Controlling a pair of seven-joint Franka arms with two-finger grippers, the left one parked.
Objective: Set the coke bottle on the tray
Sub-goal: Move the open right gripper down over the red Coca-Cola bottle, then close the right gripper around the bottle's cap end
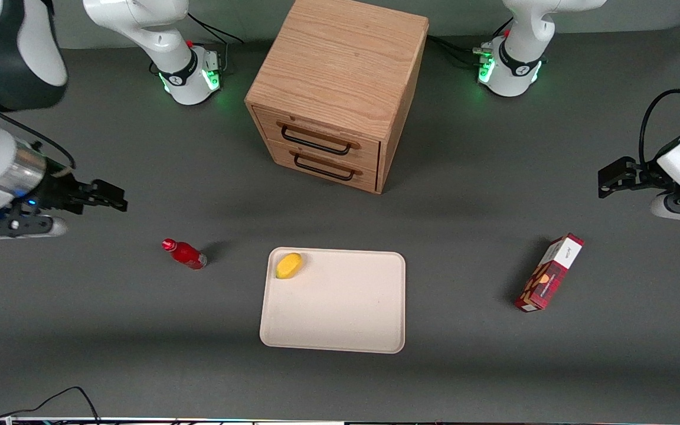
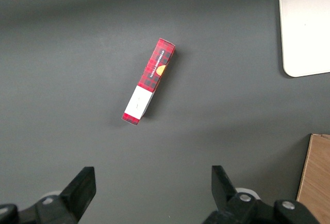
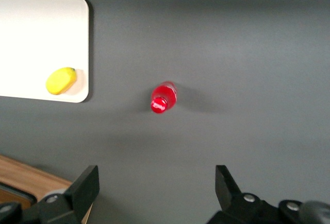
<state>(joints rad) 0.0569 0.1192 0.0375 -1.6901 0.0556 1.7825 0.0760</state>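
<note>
Gripper (image 1: pixel 117 198) of the working arm is seen held above bare table (image 1: pixel 80 330) toward that arm's end, at about ten o'clock from the coke bottle (image 1: pixel 184 254), its wrist pointing almost straight down. In the right wrist view its two dark fingers (image 3: pixel 85 188) are spread wide apart, nothing between them, with the bottle (image 3: pixel 163 98) on the table below and clear of both.

Next in the front view, the small red bottle is shown standing on the grey table, upright as far as can be told, its cap (image 1: pixel 169 244) tipped toward ten o'clock in that view. No label can be read on it. It is off the tray (image 1: pixel 340 319), near the tray's edge on the working arm's side.

On the cream tray a yellow lemon-like object (image 1: pixel 288 265) is seen lying in the corner at eleven o'clock. A wooden two-drawer cabinet (image 1: pixel 340 77) with dark handles is placed at twelve o'clock from the tray, farther from the front camera.

Toward the parked arm's end, a red plaid box (image 1: pixel 549 273) is shown on the table; print runs along its white end, too small to be read.
</note>
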